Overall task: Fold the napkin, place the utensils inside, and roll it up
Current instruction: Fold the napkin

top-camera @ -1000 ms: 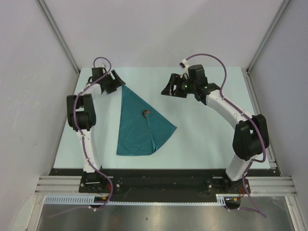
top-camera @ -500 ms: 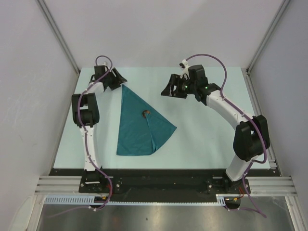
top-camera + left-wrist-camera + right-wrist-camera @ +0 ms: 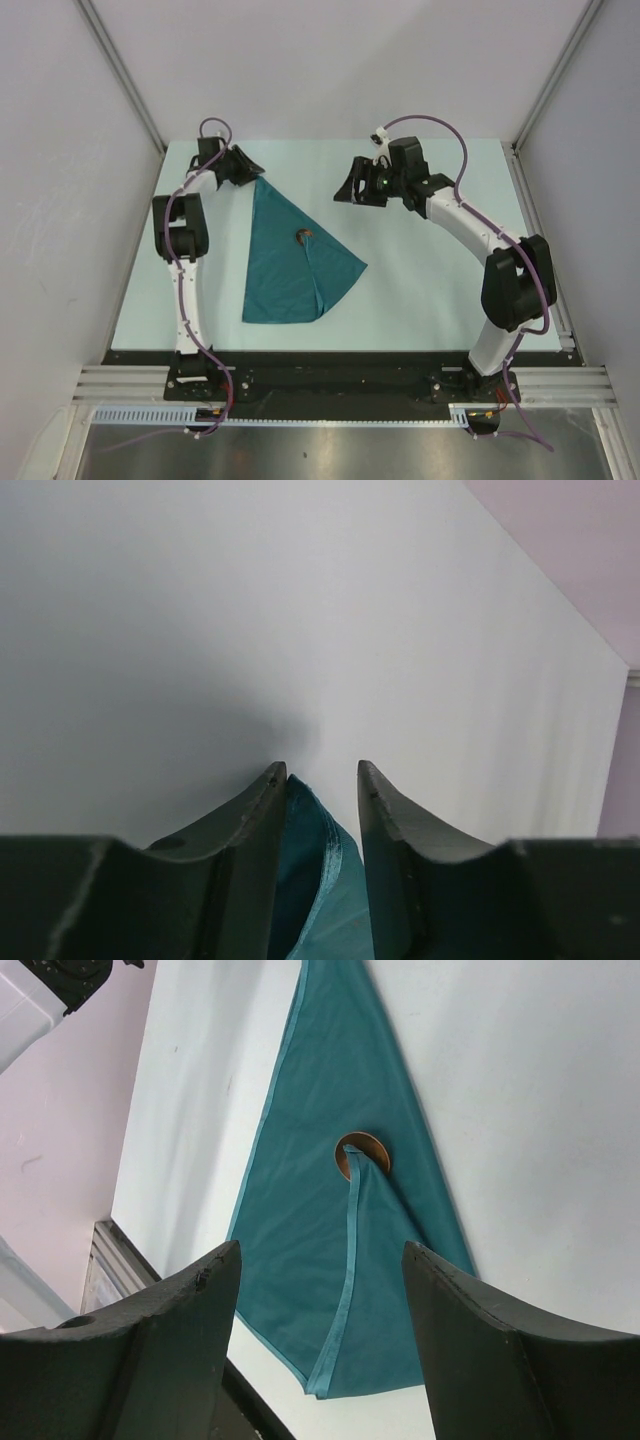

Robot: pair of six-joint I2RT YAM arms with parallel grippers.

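Teal shiny cloth napkin (image 3: 295,265) lies folded in a triangle centre-left on the worktop (image 3: 420,280), small copper-bowl spoon (image 3: 304,237) tucked under its flap, and left pincer (image 3: 320,772), jaws narrow but not yet pressed, straddles the upper-left tip, prob. to start rolling; right pincer (image 3: 352,194) hovers wide apart, empty.

Slightly shiny cloth napkin (image 3: 292,265), coppery spoon (image 3: 361,1144)

**Free room right, crowded left**
Napkin (image 3: 295,265) with spoon (image 3: 362,1150) covers the left-centre counter (image 3: 430,290). Left fingers (image 3: 245,830) straddle its far tip, near the left wall (image 3: 60,200). Right fingers (image 3: 190,1310) hang far-centre, off the cloth. Right and near-right counter is passable.
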